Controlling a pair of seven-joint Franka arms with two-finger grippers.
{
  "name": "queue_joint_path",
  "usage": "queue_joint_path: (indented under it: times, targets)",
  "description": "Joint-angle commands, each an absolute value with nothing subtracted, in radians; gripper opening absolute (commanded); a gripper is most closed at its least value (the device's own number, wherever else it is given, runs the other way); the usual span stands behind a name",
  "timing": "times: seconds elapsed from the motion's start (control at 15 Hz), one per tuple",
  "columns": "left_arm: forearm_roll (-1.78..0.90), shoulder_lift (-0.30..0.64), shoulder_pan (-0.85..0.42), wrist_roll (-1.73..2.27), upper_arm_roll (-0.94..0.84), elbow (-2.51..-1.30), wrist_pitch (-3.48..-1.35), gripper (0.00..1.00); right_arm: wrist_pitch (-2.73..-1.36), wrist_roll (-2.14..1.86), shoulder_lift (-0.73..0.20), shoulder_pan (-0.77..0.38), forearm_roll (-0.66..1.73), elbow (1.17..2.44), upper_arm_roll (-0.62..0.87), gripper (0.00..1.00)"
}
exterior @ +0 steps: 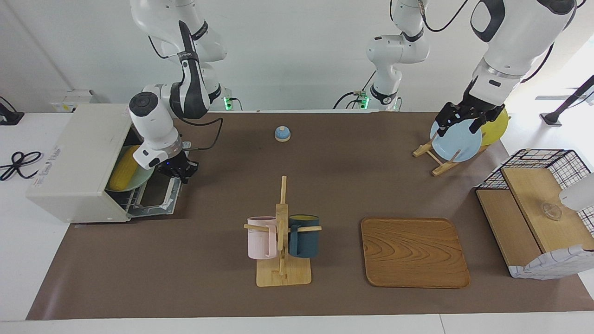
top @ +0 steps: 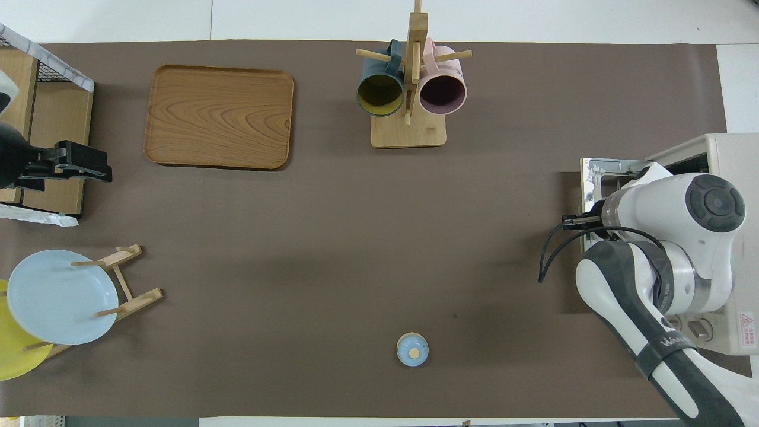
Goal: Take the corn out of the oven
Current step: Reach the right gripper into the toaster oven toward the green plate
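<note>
The off-white oven (exterior: 79, 157) stands at the right arm's end of the table, also seen in the overhead view (top: 732, 148). Its glass door (exterior: 155, 195) lies folded down, almost flat. Inside, the yellow corn (exterior: 123, 173) rests on a green plate (exterior: 141, 180) on the rack. My right gripper (exterior: 178, 171) is shut against the door's outer edge. In the overhead view the right arm's wrist covers that gripper and the corn is hidden. My left gripper (exterior: 459, 124) hangs open near the wire shelf basket, holding nothing.
A mug rack (exterior: 282, 241) with a pink and a dark blue mug stands mid-table, a wooden tray (exterior: 414, 253) beside it. A blue bell (exterior: 282, 133) sits close to the robots. A yellow plate (exterior: 495, 124) shares the plate stand. A wire shelf basket (exterior: 533, 208) fills the left arm's end.
</note>
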State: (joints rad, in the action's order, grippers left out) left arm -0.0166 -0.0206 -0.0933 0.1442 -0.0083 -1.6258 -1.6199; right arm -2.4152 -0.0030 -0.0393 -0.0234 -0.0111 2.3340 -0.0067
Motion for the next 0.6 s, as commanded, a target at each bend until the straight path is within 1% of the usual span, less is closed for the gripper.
queue_joint_path:
  times: [0.0, 0.53]
  targets:
    - [-0.025, -0.028, -0.086, 0.14, -0.011, -1.626, -1.614, 1.0, -2.464, 0.002, -0.041, 0.0, -0.051, 2.378, -0.028, 0.0]
    - [-0.025, -0.028, -0.086, 0.14, -0.011, -1.626, -1.628, 1.0, -2.465, 0.002, -0.041, -0.014, 0.02, 2.378, -0.025, 0.0]
